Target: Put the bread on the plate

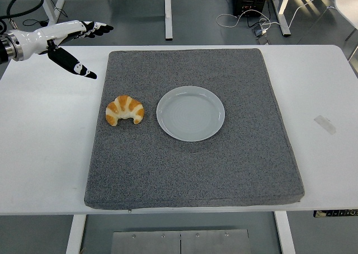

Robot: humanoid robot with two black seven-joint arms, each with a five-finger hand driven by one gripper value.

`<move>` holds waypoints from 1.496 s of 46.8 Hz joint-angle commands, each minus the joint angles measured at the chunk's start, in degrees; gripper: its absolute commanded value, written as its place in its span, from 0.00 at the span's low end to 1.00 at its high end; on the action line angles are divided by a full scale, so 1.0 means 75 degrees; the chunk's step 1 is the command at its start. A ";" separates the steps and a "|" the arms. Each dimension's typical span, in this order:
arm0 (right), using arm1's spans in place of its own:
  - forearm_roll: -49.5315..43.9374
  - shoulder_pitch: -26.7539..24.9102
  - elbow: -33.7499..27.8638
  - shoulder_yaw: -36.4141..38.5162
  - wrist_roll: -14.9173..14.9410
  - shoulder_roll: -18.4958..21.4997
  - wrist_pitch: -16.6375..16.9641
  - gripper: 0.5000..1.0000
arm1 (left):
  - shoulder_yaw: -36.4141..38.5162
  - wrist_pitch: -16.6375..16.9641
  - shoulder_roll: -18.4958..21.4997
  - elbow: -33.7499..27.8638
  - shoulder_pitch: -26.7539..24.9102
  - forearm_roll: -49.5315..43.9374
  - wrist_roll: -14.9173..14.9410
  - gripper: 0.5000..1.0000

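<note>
A golden croissant (124, 110) lies on the grey mat (190, 170), just left of the empty pale plate (190, 113) and apart from it. My left hand (84, 44) is held above the table's far left corner, well behind and left of the croissant. Its fingers are spread, the thumb pointing down toward the table, and it holds nothing. My right arm is out of view.
The grey mat covers the middle of the white table (324, 92). A strip of clear tape (325, 124) lies on the table at the right. Table legs and cables show on the floor beyond the far edge.
</note>
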 commanded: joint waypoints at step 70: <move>0.0000 0.0007 0.0002 -0.0002 -0.0001 0.0000 0.0000 1.00 | 0.2076 0.3263 -0.1422 -0.0109 0.0559 0.0378 0.0012 1.00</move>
